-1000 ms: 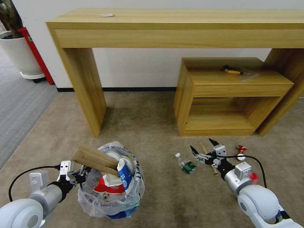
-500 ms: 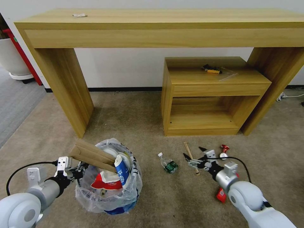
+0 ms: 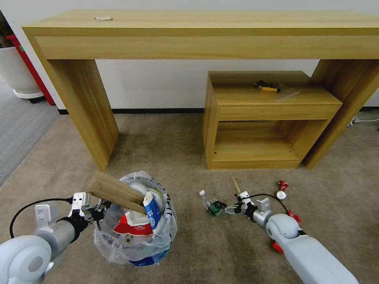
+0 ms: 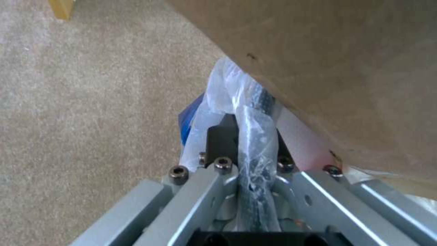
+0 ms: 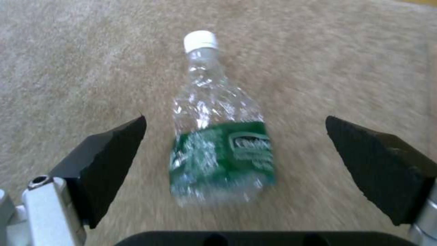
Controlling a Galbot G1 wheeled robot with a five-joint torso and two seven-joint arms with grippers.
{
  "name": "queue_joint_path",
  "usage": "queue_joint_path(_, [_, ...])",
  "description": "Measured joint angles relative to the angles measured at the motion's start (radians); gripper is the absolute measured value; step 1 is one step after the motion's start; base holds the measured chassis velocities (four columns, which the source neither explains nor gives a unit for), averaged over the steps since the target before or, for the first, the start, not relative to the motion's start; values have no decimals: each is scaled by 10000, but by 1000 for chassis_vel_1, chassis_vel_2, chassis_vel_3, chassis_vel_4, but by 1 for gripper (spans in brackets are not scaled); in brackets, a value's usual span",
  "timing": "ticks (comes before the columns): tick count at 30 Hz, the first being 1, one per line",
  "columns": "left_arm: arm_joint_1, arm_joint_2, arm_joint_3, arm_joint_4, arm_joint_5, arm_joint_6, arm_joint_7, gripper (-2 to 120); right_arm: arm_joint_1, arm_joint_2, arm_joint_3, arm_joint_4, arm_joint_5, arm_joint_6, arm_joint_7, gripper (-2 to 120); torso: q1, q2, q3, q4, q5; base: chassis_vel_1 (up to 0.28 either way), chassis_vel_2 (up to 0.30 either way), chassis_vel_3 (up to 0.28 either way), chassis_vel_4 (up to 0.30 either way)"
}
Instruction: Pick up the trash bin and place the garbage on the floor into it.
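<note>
The trash bin (image 3: 136, 240), blue with a crinkly bag, stands at lower left on the floor (image 3: 169, 150), holding cardboard (image 3: 116, 192), a blue carton (image 3: 152, 215) and a red-white cup (image 3: 132, 228). My left gripper (image 3: 98, 215) is shut on its rim; up close, the left gripper (image 4: 248, 136) pinches the rim and bag under the cardboard (image 4: 346, 75). My right gripper (image 3: 227, 208) is low and open beside the small bottle (image 3: 210, 203). The green-labelled bottle (image 5: 223, 147) lies between the fingers (image 5: 109, 160) of the right gripper (image 5: 237, 164). A stick (image 3: 235, 184) and red litter (image 3: 281, 190) lie nearby.
A long wooden table (image 3: 197, 31) spans the back, with a low wooden shelf (image 3: 272, 118) under its right half carrying a black-yellow item (image 3: 268, 87). A white planter (image 3: 17, 75) and grey carpet (image 3: 19, 130) are at the left. Red wrapper pieces (image 3: 277, 247) lie by my right arm.
The camera has swung right. My right gripper has dropped and reached left, from above the stick to either side of the bottle. My left gripper keeps its hold on the bin.
</note>
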Motion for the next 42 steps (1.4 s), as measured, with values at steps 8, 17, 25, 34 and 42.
queue_joint_path(8, [-29, 141, 12, 25, -158, -1, 50, 0, 1699, 1499, -774, -2294, -1134, 315, -1, 100, 0, 0, -1, 3, 5, 0, 0, 0, 0])
queue_joint_path(17, [-83, 285, -19, 131, -233, 0, 214, 0, 2594, 2314, -703, -4269, -2322, 378, 142, 100, 0, 0, 0, -1, 2, 0, 0, 0, 0])
queue_joint_path(25, [-168, 325, 31, 201, -228, -2, 364, 0, 2784, 2505, -493, -5019, -2597, 353, 57, 90, 0, 0, -2, -2, 2, 0, 0, 0, 0])
queue_joint_path(34, [-277, 366, 44, 245, -221, -2, 411, 0, 2614, 2522, -405, -4708, -2496, 327, 112, 63, -1, 1, -2, -1, 4, 0, 0, 0, 0])
queue_joint_path(42, [-307, 345, 43, 241, -215, -2, 456, 0, 1900, 2190, -237, -2988, -2341, 92, 658, 43, 0, 0, -1, 1, 7, 0, 0, 0, 0])
